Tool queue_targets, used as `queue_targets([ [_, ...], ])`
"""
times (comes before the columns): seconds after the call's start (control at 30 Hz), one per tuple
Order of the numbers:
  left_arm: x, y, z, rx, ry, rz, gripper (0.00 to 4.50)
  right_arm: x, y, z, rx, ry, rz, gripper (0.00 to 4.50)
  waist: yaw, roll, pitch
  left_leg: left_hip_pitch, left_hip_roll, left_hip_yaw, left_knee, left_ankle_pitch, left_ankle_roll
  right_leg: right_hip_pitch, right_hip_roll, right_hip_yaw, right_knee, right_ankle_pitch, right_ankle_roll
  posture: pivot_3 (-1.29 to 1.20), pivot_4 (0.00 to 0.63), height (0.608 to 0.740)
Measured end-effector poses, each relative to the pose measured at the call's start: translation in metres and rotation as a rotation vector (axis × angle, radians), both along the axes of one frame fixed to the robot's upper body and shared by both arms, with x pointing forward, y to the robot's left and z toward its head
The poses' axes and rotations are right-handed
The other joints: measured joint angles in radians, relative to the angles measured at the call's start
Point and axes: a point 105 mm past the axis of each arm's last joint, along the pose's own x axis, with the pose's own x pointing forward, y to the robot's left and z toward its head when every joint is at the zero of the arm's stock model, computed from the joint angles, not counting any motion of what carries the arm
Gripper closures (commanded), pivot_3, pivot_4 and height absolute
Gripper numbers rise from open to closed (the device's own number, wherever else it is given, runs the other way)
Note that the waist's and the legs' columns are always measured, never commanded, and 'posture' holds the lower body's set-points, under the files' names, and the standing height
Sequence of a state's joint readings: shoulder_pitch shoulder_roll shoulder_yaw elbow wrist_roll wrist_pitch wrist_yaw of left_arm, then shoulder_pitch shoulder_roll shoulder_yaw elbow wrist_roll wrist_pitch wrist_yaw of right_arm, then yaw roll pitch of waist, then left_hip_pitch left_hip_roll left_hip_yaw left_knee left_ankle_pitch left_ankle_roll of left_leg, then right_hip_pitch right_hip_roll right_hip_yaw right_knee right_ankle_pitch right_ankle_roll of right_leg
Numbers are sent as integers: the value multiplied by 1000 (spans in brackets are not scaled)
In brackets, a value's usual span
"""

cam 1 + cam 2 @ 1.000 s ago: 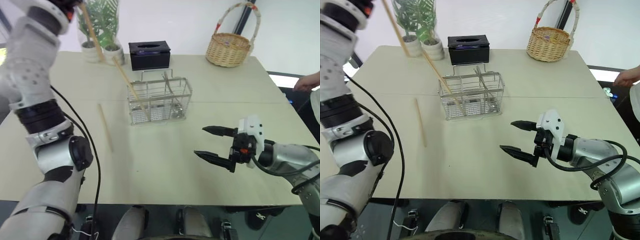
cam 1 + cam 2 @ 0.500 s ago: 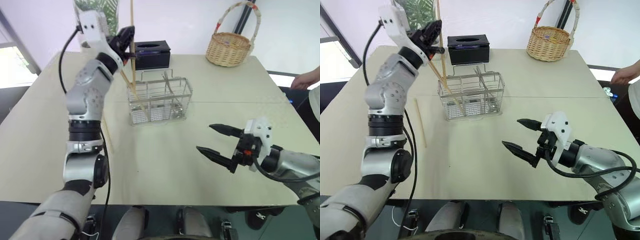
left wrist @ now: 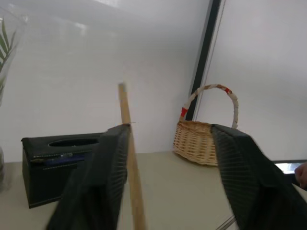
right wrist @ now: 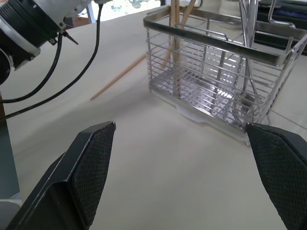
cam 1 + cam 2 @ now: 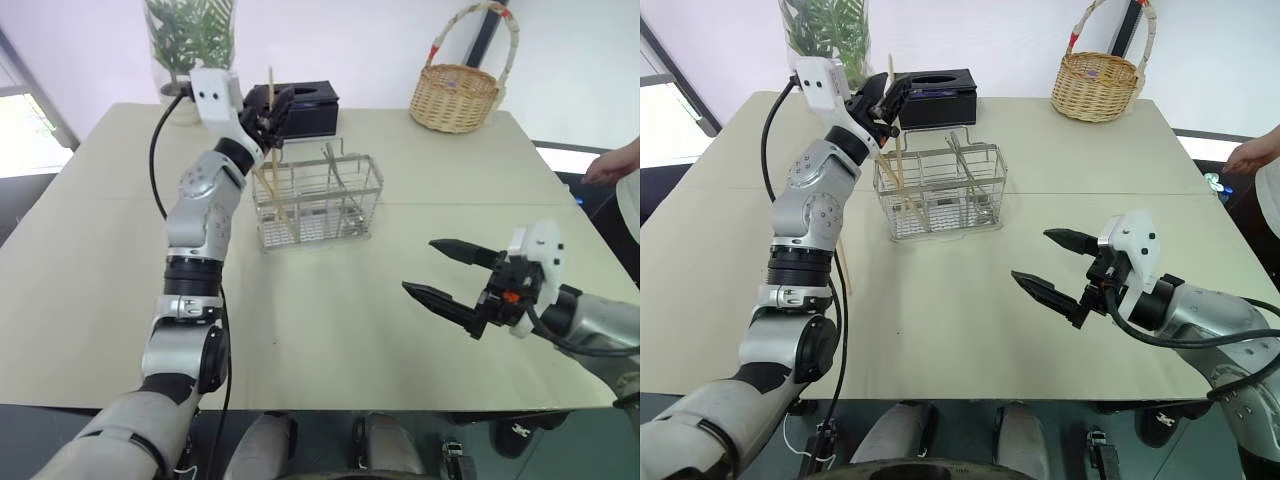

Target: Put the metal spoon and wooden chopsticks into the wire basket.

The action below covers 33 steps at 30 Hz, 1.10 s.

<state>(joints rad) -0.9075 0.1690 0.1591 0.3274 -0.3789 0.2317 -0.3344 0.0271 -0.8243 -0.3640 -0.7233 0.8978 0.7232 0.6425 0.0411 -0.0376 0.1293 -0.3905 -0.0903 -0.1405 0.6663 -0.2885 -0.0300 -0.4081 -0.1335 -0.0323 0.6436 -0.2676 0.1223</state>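
Left gripper [image 5: 275, 108] hangs over the left end of the wire basket [image 5: 318, 202], fingers parted. An upright chopstick [image 5: 271, 120] rises between them; in the left wrist view it lies against one finger [image 3: 103, 177] and stands clear of the other, so the grip reads as released. Its lower end stands inside the basket's left compartment. A second chopstick [image 5: 263, 185] leans in the same compartment, tilted toward the left. A third chopstick [image 4: 118, 76] lies flat on the table [image 5: 330, 330], left of the basket, apart from it.

Right gripper [image 5: 440, 272] is held above the near right part of the table, fingers spread wide, empty, pointing toward the basket and well apart from it.

Around: black tissue box [image 5: 305, 105] just behind the basket; potted plant [image 5: 190, 40] at the far left corner; wicker basket [image 5: 458, 95] with an arched handle at the far right. A person's hand [image 5: 612, 165] shows at the right edge. Nothing lies between the right gripper and the basket.

View differences: the right wrist view shows the basket's grid wall close up, with both chopsticks behind the wires and a metal spoon [image 4: 242, 103] standing in the right-hand compartment, bowl down. The left wrist view looks past the upright chopstick to the tissue box and wicker basket. The flat chopstick is mostly hidden by the left arm in the head views.
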Motion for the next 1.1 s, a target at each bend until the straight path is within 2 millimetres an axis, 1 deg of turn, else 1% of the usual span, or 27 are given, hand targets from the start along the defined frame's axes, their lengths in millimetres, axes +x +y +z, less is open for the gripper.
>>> queue_targets([
  [0.03, -1, 0, 2, 0, -7, 0, 58, 0, 1, 3, 1, -6, 8, 0, 0, 0, 0, 0, 0, 0, 0, 0, 0, 0, 0, 0, 0, 0, 0, 0, 150, 650],
  [0.13, -5, 0, 8, -2, -31, 1, 58, 1, 4, 8, 1, -20, 26, 0, 0, 0, 0, 0, 0, 0, 0, 0, 0, 0, 0, 0, 0, 0, 0, 0, 150, 650],
  [0.3, -11, 4, 12, -11, -11, 12, 58, 5, 11, 14, 3, -40, 65, 0, -2, 0, 0, 0, 0, 0, 0, 0, 0, 0, 0, 0, 0, 0, 0, 0, 150, 650],
  [0.37, -16, 7, 19, -3, -17, 17, 58, 9, 13, 13, 7, -42, 75, 0, -1, 0, 0, 0, 0, 0, 0, 0, 0, 0, 0, 0, 0, 0, 0, 0, 150, 650],
  [0.5, -29, 23, 38, 20, -28, 47, 58, 14, 15, 9, 8, -29, 100, 0, -2, 0, 0, 0, 0, 0, 0, 0, 0, 0, 1, 0, 0, 0, 0, 0, 150, 650],
  [0.6, -43, 43, 56, 25, -34, 69, 58, 16, 17, 9, 3, -32, 127, 0, -3, 1, 1, 0, 0, 0, -1, 0, 0, -1, 1, 0, 1, 0, 0, 0, 150, 650],
  [0.67, -55, 62, 75, 0, -45, 80, 58, 16, 19, 11, 3, -38, 143, 0, -4, 2, 1, 0, 0, -1, -1, 0, 0, -1, 2, 0, 1, 0, 0, 0, 150, 650],
  [0.7, -61, 73, 85, -16, -51, 86, 58, 16, 19, 12, 3, -43, 149, 0, -4, 2, 2, 1, 0, -1, -1, 0, 0, -1, 2, 0, 1, 0, 0, 0, 150, 650],
  [0.77, -79, 102, 104, -72, -54, 79, 58, 17, 20, 14, 5, -50, 156, 0, -7, 4, 3, 1, 0, -1, -2, 0, 0, -2, 2, 0, 2, 0, 0, 0, 150, 650],
  [0.87, -107, 135, 116, -132, -37, 35, 58, 17, 21, 14, 4, -60, 162, 0, -7, 5, 3, 2, 0, -1, -2, 0, 0, -2, 3, 0, 2, 0, 0, 0, 150, 650],
  [0.93, -121, 148, 113, -148, -6, 2, 58, 18, 22, 15, 5, -71, 161, 0, -4, 5, 3, 3, 0, -1, -2, 0, 0, -1, 2, 0, 2, 0, 0, 0, 150, 650],
  [0.97, -125, 155, 105, -150, 30, -4, 58, 18, 23, 16, 11, -75, 163, 0, -2, 5, 3, 5, 0, -1, -2, 0, 0, -1, 2, 0, 2, 0, 0, 0, 150, 650],
  [1.0, -126, 161, 95, -154, 74, -1, 58, 19, 24, 16, 16, -78, 166, 0, -1, 5, 3, 6, 0, -1, -2, 0, 0, -1, 2, 0, 2, -1, 0, 0, 150, 650],
  [1.03, -126, 169, 79, -142, 130, 28, 58, 19, 25, 17, 18, -86, 169, 0, -1, 5, 3, 7, 0, -1, -2, 0, 0, 0, 2, 1, 2, -1, 0, 0, 150, 650],
  [1.07, -124, 175, 60, -130, 205, 59, 58, 19, 25, 17, 17, -91, 168, 0, 0, 5, 4, 8, 0, 0, -2, 0, 0, 1, 1, 1, 2, -1, -1, 0, 150, 650],
  [1.1, -122, 178, 45, -125, 260, 77, 58, 19, 25, 17, 15, -95, 168, 0, 1, 5, 4, 8, 0, -1, -2, 0, 0, 1, 1, 2, 3, -2, -3, 0, 150, 650],
])
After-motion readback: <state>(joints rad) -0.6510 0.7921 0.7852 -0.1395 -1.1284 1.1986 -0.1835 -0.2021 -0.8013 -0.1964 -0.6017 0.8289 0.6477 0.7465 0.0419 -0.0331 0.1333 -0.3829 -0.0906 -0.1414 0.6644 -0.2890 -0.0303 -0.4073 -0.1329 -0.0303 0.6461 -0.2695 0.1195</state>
